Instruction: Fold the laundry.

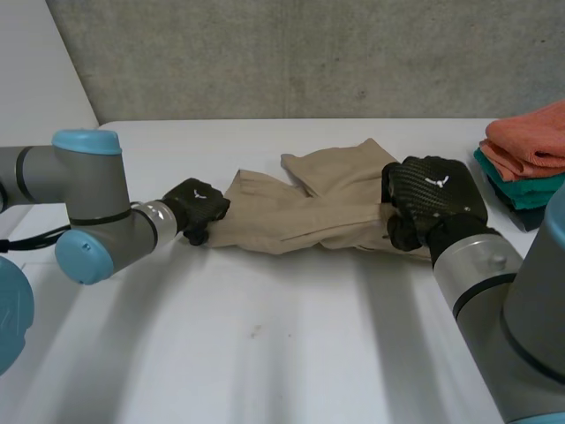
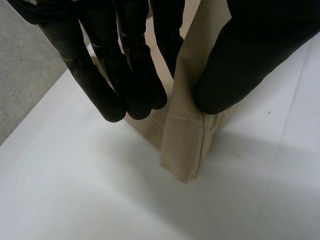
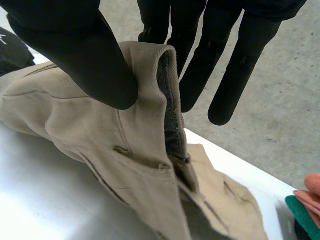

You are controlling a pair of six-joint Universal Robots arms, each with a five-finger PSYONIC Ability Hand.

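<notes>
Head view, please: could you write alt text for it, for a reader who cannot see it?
The robot's left hand and right hand each pinch one end of the tan trousers lying across a white table. A stack of folded orange and teal cloths sits at the table's right edge.

The trousers (image 1: 300,212) are plain beige with a dark grey waistband lining, the bench (image 1: 265,353) is white, the left hand (image 1: 196,208) and right hand (image 1: 433,199) are black, the right's back finely weave-patterned, alongside a coral cloth (image 1: 530,141), a teal cloth (image 1: 521,190) and a mottled grey wall (image 1: 309,53).
</notes>
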